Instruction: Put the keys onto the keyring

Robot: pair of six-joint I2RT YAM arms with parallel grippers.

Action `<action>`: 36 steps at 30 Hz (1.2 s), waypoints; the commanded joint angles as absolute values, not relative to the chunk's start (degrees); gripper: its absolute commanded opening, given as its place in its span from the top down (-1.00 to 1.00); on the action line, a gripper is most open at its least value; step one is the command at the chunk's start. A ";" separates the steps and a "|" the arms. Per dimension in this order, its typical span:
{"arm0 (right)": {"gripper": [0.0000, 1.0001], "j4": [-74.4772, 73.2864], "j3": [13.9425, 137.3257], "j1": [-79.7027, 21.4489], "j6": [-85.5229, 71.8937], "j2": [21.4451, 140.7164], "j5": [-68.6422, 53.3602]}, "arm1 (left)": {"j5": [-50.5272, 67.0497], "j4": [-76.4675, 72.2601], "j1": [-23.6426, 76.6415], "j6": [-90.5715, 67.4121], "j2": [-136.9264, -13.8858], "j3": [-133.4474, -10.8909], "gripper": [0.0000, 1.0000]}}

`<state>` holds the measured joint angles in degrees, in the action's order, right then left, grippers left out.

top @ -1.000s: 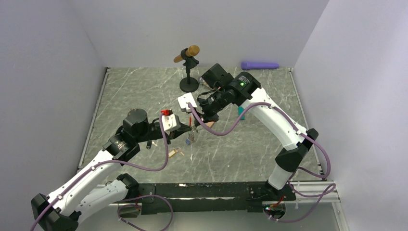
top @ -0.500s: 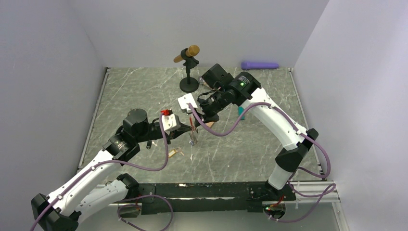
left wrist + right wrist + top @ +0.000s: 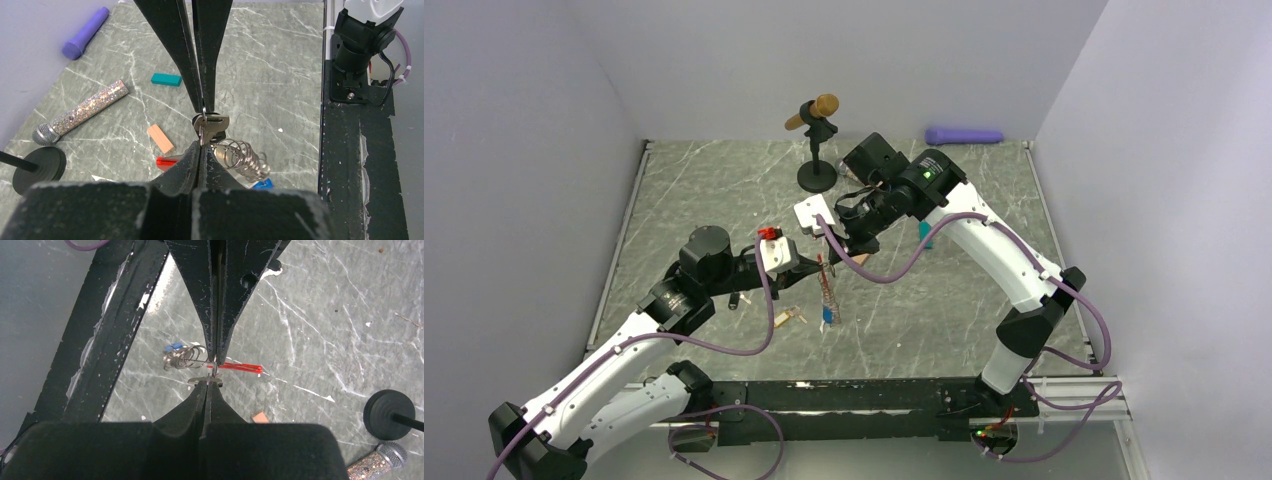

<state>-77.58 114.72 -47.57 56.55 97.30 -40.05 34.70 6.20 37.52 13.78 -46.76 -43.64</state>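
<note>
- Change: silver coil [image 3: 825, 285] of the keyring [image 3: 220, 365] now hangs stretched out much longer than a sec ago; the blue-tag key [image 3: 828, 318] at its end has dropped lower, closer to the tabletop [image 3: 924, 310]. Arms themselves barely shifted.
- Meaning (my read): blue-tag key looks already on the ring and the weight is just swinging down. Threading of the next key is underway, not done.
- Left tool [image 3: 200, 145]: fingers fully together, pinching the keyring about where the red clip [image 3: 240, 368] meets the coil, held up off the tabletop.
- Right tool [image 3: 209, 382]: also fully closed, nipping a small metal key [image 3: 210, 121] by its head, tip to tip w/ the left tool.
- Two more keys lie loose on the tabletop near the left arm: one w/ a pale tag [image 3: 790, 317], one dark [image 3: 736, 298].
- Materials: coil is thin springy wire in loose loops; clip is glossy red, slim and curved; key is flat dull metal, tiny vs the fingers.
- Tabletop is grey-green marble-look w/ white veins, smooth.
- Nearby: teal block [image 3: 166, 79], tan wooden block [image 3: 160, 138], glittery mic [image 3: 80, 114], all apart from the work.
</note>
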 commanded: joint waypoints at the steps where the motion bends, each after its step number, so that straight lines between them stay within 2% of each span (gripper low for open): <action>1: 1.00 -77.09 116.54 -47.87 55.93 97.20 -40.56 | 36.20 1.92 37.21 12.83 -46.16 -44.56 1.00; 36: 1.00 -76.07 116.17 -47.81 55.11 97.25 -40.44 | 36.29 1.53 37.21 12.48 -46.20 -44.56 1.00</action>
